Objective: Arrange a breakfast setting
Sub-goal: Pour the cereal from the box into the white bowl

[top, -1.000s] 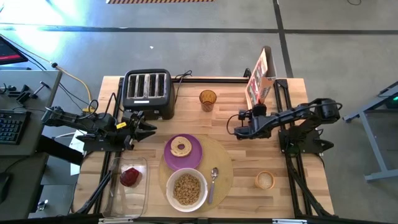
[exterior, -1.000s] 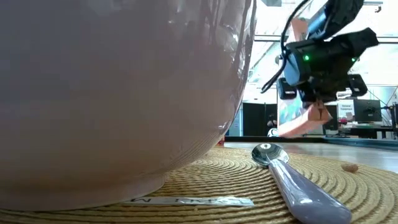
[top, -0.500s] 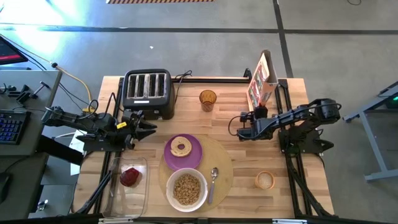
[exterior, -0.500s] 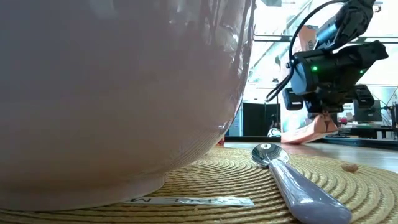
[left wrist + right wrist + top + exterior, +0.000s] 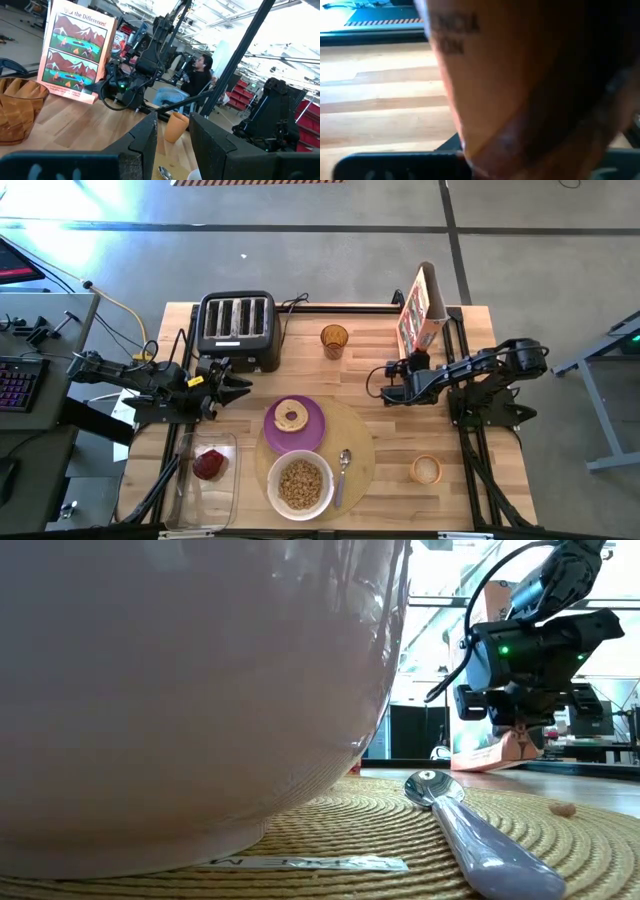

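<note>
From above we see the bagel on the purple plate and the bowl with spoon on the placemat at the desk front. The left pincer waits near the toaster, slightly spread. In the low and right wrist views the right pincer touches a cereal box; we cannot tell its grip.

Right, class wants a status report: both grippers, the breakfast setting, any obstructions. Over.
Left gripper idle beside black four-slot toaster. Right gripper at upright printed cereal box. White bowl of brown cereal, bagel on purple plate, metal spoon on mat. Nothing blocking.
</note>
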Tool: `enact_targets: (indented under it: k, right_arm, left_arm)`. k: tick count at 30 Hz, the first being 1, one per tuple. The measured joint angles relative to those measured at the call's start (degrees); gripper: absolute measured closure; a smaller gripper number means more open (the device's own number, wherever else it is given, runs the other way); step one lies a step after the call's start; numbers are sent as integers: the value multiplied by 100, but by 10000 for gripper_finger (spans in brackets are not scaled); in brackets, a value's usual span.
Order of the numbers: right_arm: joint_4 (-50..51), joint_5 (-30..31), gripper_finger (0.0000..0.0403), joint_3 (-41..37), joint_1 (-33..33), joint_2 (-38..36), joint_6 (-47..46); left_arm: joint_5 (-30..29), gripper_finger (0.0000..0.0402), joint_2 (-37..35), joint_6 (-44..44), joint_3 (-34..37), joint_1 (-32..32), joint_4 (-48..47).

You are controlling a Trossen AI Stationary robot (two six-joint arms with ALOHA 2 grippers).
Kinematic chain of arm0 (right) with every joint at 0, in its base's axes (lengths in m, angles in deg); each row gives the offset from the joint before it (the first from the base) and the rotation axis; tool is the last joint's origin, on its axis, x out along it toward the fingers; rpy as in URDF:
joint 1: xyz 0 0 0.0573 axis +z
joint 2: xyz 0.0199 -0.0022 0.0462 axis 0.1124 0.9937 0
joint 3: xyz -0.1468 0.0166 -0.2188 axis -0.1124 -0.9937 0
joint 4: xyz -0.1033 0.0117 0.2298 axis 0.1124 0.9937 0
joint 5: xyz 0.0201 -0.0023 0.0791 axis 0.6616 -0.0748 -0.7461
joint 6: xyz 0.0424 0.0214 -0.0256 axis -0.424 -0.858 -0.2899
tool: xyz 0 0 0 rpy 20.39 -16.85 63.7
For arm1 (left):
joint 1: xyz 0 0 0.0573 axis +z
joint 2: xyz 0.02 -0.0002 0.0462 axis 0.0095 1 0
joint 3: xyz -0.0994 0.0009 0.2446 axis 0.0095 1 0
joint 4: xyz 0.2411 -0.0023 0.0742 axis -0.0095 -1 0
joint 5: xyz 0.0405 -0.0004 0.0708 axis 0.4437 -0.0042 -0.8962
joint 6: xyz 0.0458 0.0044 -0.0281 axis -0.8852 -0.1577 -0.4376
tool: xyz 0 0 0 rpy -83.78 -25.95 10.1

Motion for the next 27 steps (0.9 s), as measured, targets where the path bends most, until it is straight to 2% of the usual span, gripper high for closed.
enact_targets:
  k: [8, 27]
  right_arm:
    - [-12, -234, 292, -3, -24, 0, -17]
    - [0, -840, 222, -2, -20, 4, 88]
  left_arm:
    - [0, 298, 0, 9, 0, 0, 2]
    - [2, 298, 1, 215, 1, -1, 2]
